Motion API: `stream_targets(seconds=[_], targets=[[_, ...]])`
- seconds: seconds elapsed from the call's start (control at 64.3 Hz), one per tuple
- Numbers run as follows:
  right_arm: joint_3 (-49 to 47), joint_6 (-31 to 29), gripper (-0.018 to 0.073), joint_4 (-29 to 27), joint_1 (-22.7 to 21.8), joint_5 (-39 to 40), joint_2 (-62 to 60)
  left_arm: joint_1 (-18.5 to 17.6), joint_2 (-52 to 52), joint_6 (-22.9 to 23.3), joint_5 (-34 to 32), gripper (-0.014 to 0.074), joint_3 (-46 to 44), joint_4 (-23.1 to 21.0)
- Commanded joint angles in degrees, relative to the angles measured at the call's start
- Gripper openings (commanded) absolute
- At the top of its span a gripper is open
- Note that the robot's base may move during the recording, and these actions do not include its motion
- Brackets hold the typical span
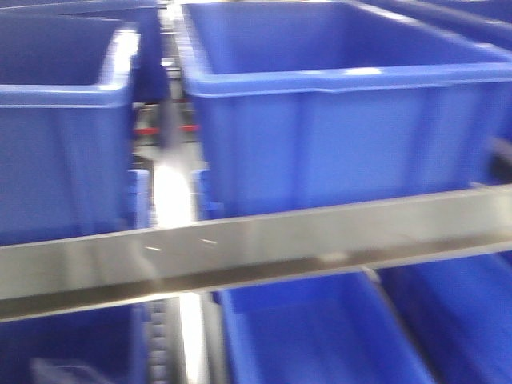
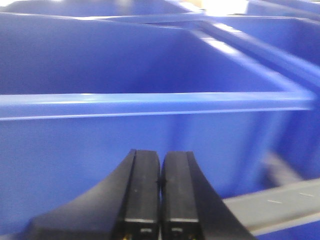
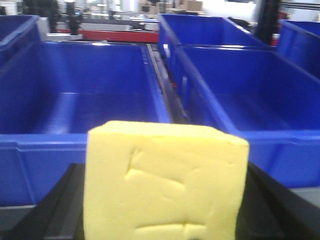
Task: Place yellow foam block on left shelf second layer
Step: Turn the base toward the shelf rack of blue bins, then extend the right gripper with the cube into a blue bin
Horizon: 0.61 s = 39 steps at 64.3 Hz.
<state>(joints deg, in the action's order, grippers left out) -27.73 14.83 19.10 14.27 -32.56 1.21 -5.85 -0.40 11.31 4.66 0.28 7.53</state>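
1. Two black fingers [image 3: 282,210] of the right gripper [image 3: 165,220] squeeze the bright yellow square foam block [image 3: 165,175] between them.
2. The left gripper [image 2: 160,180] is pressed closed, its pads touching.
3. Big blue plastic bins [image 1: 336,136] sit behind a grey metal shelf bar [image 1: 256,248].

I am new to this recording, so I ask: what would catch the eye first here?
The yellow block fills the lower middle of the right wrist view, gripped by the right hand. Open blue bins crowd every view, above and below a grey rail in the front view. The left hand is shut and empty, low in its own view.
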Motion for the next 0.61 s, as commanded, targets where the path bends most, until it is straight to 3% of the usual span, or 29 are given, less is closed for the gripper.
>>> stream_targets(seconds=[0.0,0.591], targets=[[-1.5,-0.3,0.0358,1.2,-0.2,4.9,0.9,-0.1,0.2,0.2,-5.0,0.0137,1.5,-0.4],[-1.5,-0.3,0.0358,1.2,-0.2,4.9,0.9,-0.1,0.2,0.2,-5.0,0.0137,1.5,-0.4]])
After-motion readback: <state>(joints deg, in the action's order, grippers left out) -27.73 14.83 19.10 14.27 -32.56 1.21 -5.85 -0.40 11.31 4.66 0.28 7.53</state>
